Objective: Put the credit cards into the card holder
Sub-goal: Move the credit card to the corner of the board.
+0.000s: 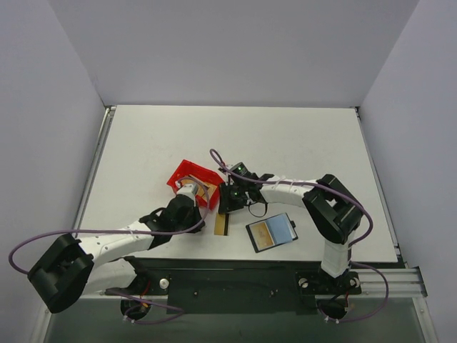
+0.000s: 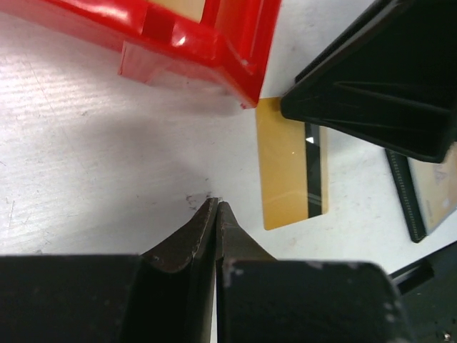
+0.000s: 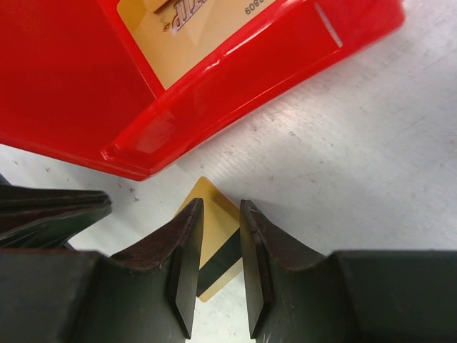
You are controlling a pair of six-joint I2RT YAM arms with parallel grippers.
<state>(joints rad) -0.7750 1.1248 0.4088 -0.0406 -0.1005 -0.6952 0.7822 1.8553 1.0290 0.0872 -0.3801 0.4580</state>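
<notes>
A gold-tan credit card (image 1: 222,224) with a dark stripe lies flat on the table in front of the red bin. It also shows in the left wrist view (image 2: 284,170) and the right wrist view (image 3: 220,230). My right gripper (image 3: 221,207) is open by a narrow gap and hovers right over this card, its jaws straddling one corner. My left gripper (image 2: 216,204) is shut and empty, its tips at the table just left of the card. The card holder (image 1: 283,227) lies open at the front right, with a gold card on its pale inside.
The red plastic bin (image 1: 190,176) stands upright just behind both grippers, with another gold card (image 3: 182,28) inside it. In the left wrist view the bin (image 2: 214,43) is close ahead and the right gripper's black body (image 2: 378,86) stands over the card's far end.
</notes>
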